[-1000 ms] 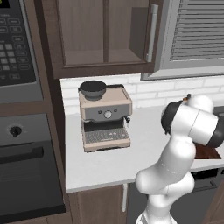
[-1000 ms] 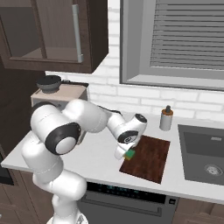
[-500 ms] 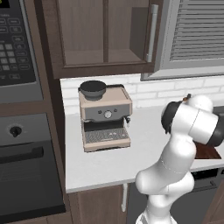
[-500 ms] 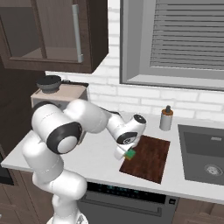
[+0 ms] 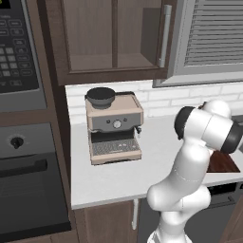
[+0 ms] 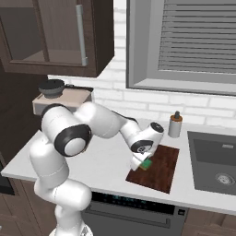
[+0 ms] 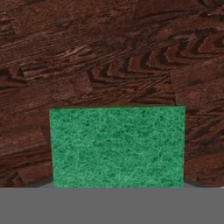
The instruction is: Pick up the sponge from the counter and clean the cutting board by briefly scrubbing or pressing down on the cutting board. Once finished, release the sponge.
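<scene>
**Me:** Hand (image 6: pixel 143 162) report: my fingers are clamped together on the small flat square sponge with the green scouring top (image 6: pixel 146 164). I am holding it low over the thin dark reddish-brown wooden cutting board (image 6: pixel 162 171).

**Inspector:** Change in the last second?

**Me:** Slight. Hand and sponge have slid a little further in from the board's left edge, towards its middle. The grip is unchanged, and the board has not shifted on the smooth light grey-white bench (image 6: pixel 103 159). I judge this to be the scrubbing stroke under way, with release of the sponge outstanding.

**Inspector:** Is the sponge bearing on the wood?

**Me:** Probably, but I cannot confirm contact. Looking along the hand, the sponge (image 7: pixel 117 146) lies square against the board (image 7: pixel 109 52) with no visible gap.

**Inspector:** Surfaces?

**Me:** The sponge top is a coarse, fibrous green mat with straight edges and sharp corners. The board is flat, with bold swirling grain and plank seams. It looks hard, so I expect the sponge to drag rather than glide.
</scene>
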Robot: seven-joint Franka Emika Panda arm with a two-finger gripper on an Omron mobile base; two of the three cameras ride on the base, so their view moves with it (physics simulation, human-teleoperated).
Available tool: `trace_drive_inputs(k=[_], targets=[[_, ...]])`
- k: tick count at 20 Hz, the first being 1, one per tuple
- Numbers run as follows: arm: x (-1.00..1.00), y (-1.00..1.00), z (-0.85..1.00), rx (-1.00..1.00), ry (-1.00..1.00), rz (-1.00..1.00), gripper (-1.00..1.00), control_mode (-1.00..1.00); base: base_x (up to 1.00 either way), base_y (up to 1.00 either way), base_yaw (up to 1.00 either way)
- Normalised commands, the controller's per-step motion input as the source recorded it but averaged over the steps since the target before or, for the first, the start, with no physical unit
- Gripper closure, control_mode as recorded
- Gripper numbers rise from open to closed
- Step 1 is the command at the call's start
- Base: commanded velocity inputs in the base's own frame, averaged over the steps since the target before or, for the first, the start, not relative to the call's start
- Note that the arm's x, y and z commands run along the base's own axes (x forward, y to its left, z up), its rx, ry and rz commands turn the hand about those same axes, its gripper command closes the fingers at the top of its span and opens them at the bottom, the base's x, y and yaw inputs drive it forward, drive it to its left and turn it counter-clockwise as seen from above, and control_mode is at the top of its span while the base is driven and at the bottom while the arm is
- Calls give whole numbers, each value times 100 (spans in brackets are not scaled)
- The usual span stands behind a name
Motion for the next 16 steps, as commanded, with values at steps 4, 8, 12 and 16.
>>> trace_drive_inputs(k=[4,8,12,16], targets=[[-6,-35,0,1,0,3,100,-100,0,0,0],[-16,-28,0,4,-1,6,100,-100,0,0,0],[-15,-20,0,4,-3,6,100,-100,0,0,0],[-3,-13,0,2,-2,4,100,-100,0,0,0]])
